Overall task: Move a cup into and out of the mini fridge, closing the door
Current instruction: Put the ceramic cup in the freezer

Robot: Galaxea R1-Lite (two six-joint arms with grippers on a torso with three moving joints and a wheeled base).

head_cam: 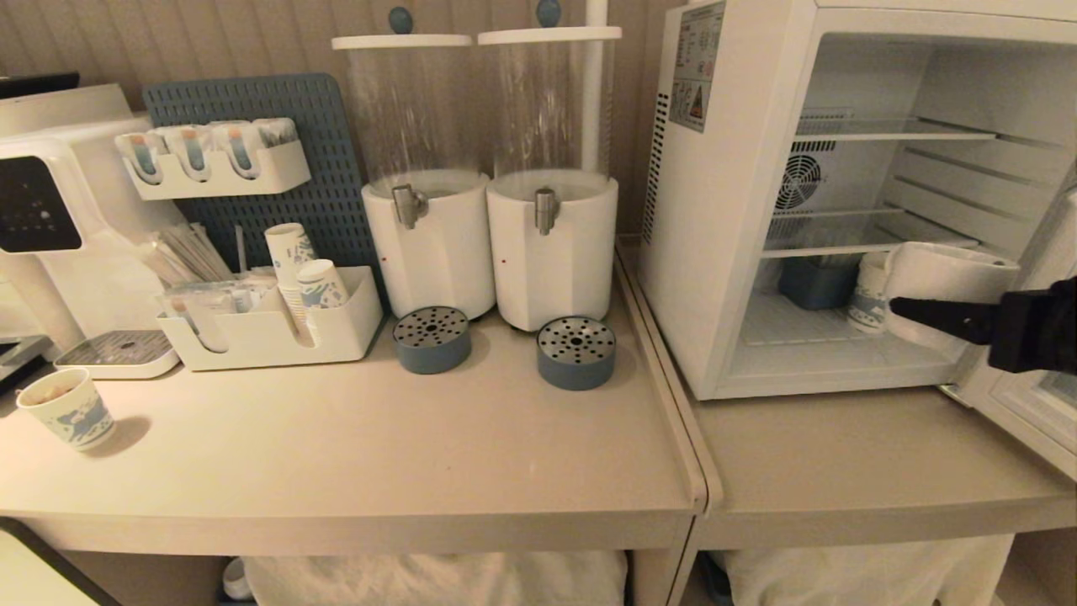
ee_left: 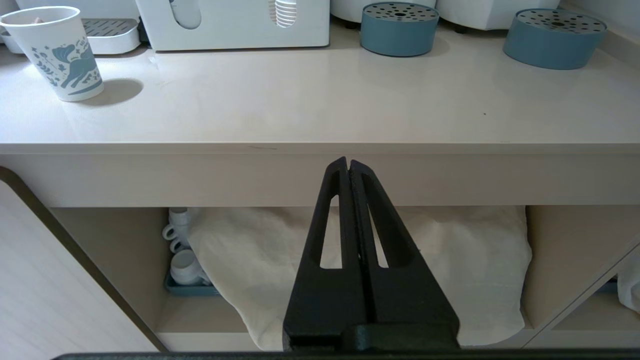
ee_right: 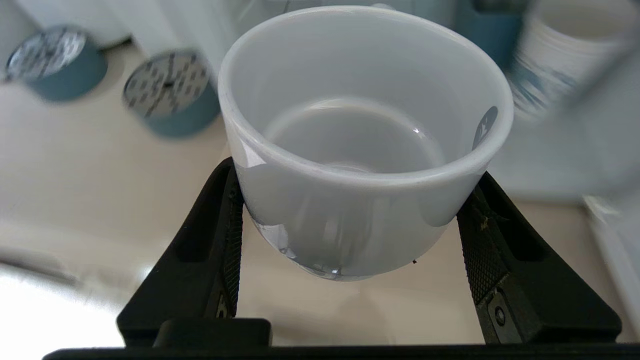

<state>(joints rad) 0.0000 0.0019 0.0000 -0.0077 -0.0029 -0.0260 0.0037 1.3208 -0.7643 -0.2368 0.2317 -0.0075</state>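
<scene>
Before open fridge (head_cam: 724,210): right gripper (ee_right: 350,225) clasping cup (ee_right: 365,140)

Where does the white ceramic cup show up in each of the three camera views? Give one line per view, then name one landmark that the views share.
Head view: the cup is at the right, in front of the open mini fridge, held by the right gripper.
Left wrist view: not in it.
Right wrist view: the cup fills the centre, between the fingers.
Shared landmark: the round blue drip tray.
</scene>
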